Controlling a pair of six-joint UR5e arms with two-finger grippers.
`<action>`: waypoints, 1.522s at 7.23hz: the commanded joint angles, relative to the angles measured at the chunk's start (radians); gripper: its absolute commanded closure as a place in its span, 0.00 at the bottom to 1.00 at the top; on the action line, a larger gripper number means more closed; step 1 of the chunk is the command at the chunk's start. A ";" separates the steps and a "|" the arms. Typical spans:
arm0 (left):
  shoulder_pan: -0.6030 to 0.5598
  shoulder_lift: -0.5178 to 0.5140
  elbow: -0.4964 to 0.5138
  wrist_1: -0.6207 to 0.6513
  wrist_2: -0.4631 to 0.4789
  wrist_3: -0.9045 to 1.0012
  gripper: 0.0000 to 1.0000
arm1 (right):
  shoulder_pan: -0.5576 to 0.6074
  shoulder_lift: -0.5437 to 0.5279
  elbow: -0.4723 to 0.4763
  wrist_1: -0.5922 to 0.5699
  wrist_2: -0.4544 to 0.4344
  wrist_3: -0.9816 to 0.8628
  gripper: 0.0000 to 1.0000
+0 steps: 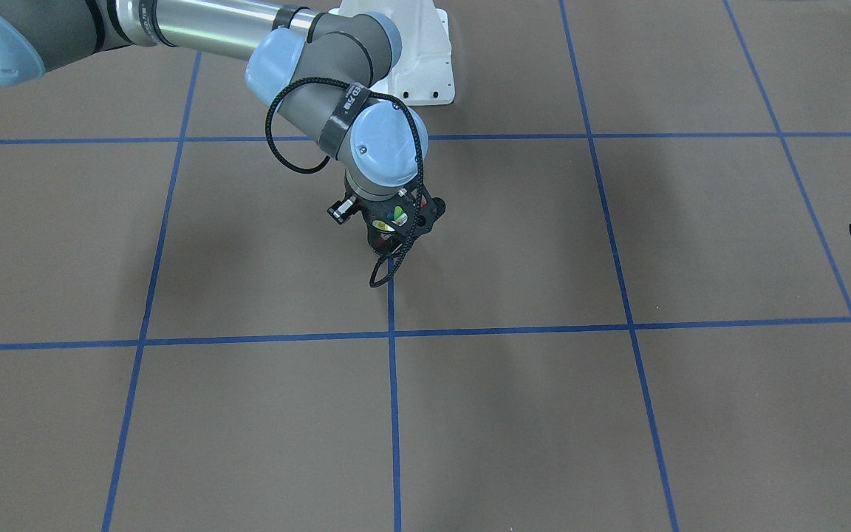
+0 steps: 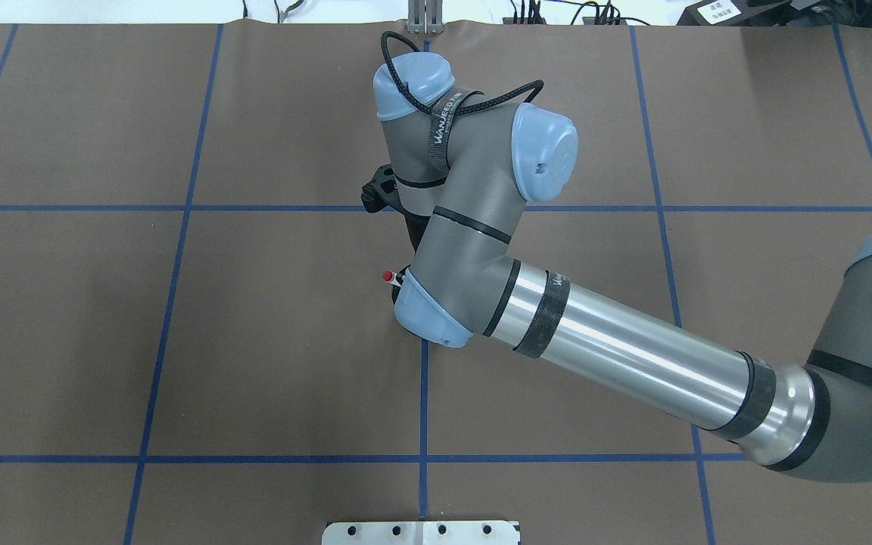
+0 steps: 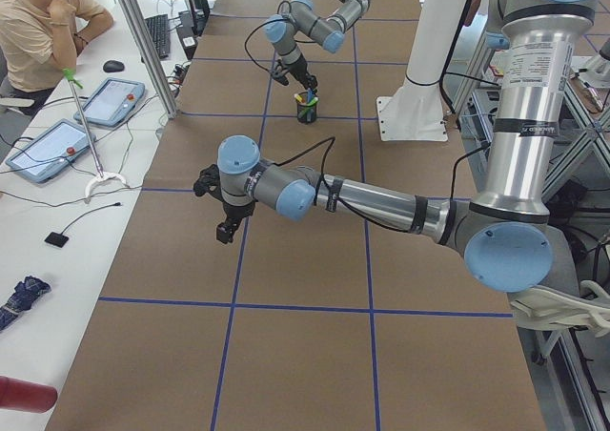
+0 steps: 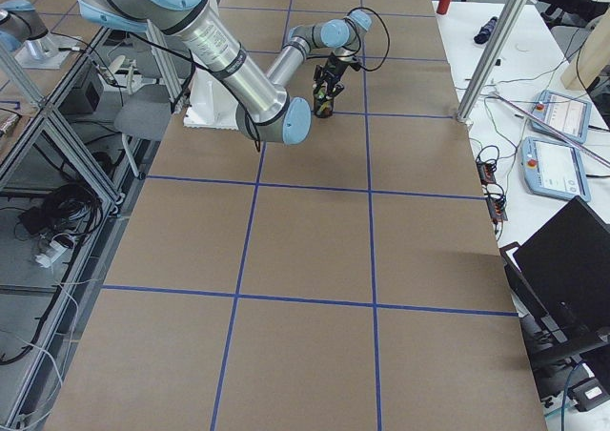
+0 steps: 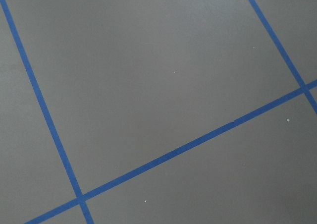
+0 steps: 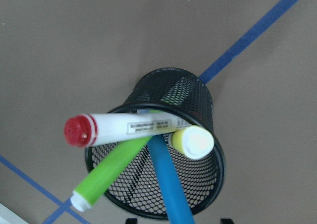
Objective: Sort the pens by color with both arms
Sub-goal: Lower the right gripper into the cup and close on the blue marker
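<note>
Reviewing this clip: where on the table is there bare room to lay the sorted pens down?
Crowded only at the middle of the table, where the mesh cup holds all four pens under the right gripper. The squares along the operators' side are bare, as is the patch below the left gripper.

The mesh cup was seen closely from above by the right wrist camera, distantly by both side cameras
</note>
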 commanded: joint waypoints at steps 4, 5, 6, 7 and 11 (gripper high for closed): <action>0.001 0.000 0.001 0.000 0.000 0.000 0.00 | -0.001 0.004 0.009 0.000 -0.008 -0.001 0.85; 0.000 0.000 0.001 0.000 0.000 0.000 0.00 | -0.001 0.004 0.019 -0.002 -0.008 -0.001 0.89; 0.001 0.000 0.001 0.000 0.000 0.000 0.00 | -0.001 0.004 0.025 -0.002 -0.008 -0.001 0.92; 0.001 0.000 0.001 0.000 0.000 0.000 0.00 | -0.001 0.005 0.028 -0.003 -0.008 -0.001 0.93; 0.000 0.000 0.001 0.000 0.000 0.000 0.00 | 0.001 0.013 0.175 -0.124 -0.007 -0.002 0.92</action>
